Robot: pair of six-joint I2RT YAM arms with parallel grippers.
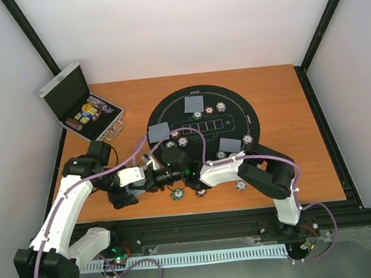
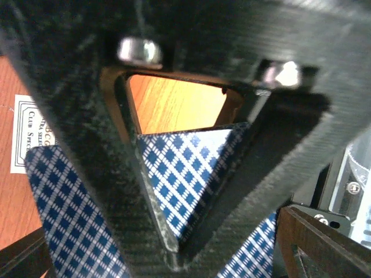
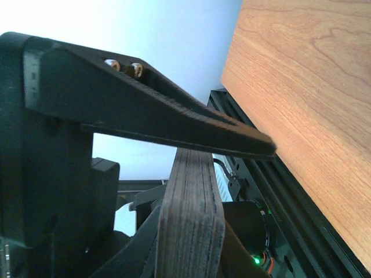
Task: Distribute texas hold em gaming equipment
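Observation:
My two grippers meet low over the table's front left. My right gripper (image 1: 177, 174) is shut on a deck of cards, seen edge-on in the right wrist view (image 3: 191, 220) under the upper finger (image 3: 174, 130). My left gripper (image 1: 132, 190) faces it, and its fingertips (image 2: 168, 246) are closed on a blue-checked card (image 2: 179, 174). Three grey-blue card piles lie on the round black mat (image 1: 235, 104), at the back (image 1: 194, 103), the left (image 1: 159, 132) and the right (image 1: 228, 145). Small chips sit beside them (image 1: 209, 110) (image 1: 182, 141) (image 1: 246, 139) and by the front edge (image 1: 241, 185) (image 1: 177, 194).
The open silver case (image 1: 79, 107) with more chips stands at the back left. A white printed card or box (image 2: 32, 133) lies on the wood under my left gripper. The black frame rail (image 1: 214, 219) runs along the near edge.

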